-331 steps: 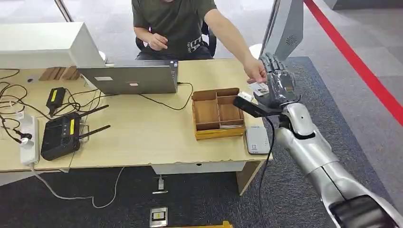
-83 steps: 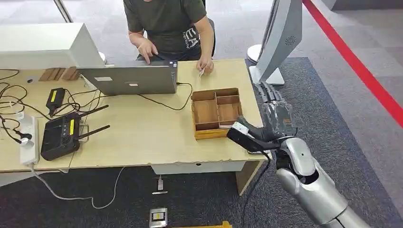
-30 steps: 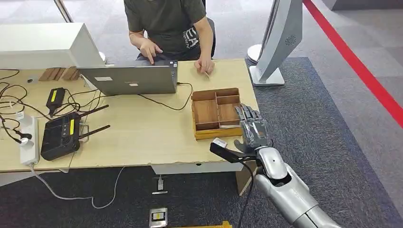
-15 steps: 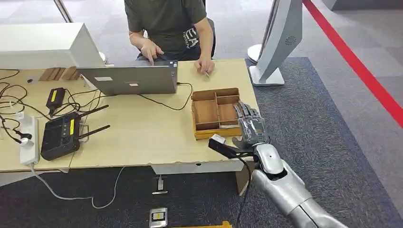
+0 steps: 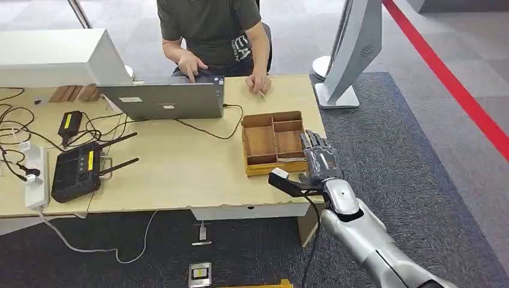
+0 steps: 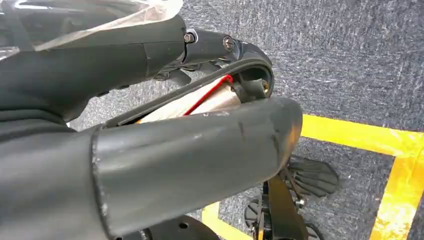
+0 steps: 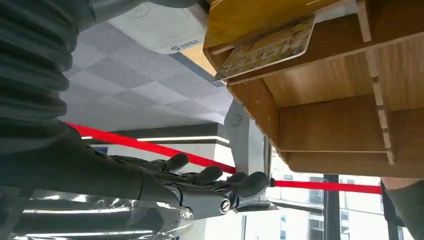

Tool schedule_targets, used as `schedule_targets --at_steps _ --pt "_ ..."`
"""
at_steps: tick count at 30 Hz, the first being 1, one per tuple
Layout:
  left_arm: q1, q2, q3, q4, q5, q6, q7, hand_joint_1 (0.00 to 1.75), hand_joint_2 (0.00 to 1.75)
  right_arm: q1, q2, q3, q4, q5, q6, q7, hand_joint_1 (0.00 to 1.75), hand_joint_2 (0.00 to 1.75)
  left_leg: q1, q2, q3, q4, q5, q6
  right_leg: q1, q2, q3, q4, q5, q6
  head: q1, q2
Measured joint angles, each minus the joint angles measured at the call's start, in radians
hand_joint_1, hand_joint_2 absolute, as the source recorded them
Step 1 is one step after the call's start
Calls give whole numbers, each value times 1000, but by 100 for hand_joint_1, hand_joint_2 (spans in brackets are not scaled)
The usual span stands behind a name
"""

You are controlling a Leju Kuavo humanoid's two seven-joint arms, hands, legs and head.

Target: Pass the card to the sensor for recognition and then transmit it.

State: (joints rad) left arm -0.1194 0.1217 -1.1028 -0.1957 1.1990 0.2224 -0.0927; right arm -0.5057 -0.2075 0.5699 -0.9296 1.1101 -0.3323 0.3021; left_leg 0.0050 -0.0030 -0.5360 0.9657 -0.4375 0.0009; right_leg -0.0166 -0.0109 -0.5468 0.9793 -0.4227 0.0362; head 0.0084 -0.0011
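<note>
My right hand [image 5: 321, 159] hovers flat over the table's front right corner, fingers straight and apart, holding nothing. It is just beside the wooden compartment tray [image 5: 264, 129]. In the right wrist view the fingers [image 7: 215, 180] stretch out bare below the tray [image 7: 325, 120]. A patterned card [image 7: 267, 47] lies tilted in one of the tray's compartments, and the white card sensor [image 7: 160, 27] sits on the table beside it. At the table's far side the person's hand [image 5: 259, 83] rests with a small white card in it. My left hand [image 6: 200, 125] hangs over the floor, holding nothing.
A laptop [image 5: 165, 99] with its cable, a black router [image 5: 78, 171], a power strip [image 5: 36, 177] and tangled wires fill the table's [image 5: 180, 162] left and middle. A grey stand [image 5: 354, 48] rises off the far right corner. The person sits behind the laptop.
My right hand has drawn back from the far right edge, where the person took the card, to the front corner. In the last second it edged slightly up and right.
</note>
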Motion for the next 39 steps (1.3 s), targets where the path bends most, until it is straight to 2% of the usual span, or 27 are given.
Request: schedule_targets --at_steps 39 --pt "0 0 0 0 -6 -3 18 0 0 -6 23 19 73 19 0 -13 0 175 0 0 0 0 0 0 0 0 0 0 0 0 0 0"
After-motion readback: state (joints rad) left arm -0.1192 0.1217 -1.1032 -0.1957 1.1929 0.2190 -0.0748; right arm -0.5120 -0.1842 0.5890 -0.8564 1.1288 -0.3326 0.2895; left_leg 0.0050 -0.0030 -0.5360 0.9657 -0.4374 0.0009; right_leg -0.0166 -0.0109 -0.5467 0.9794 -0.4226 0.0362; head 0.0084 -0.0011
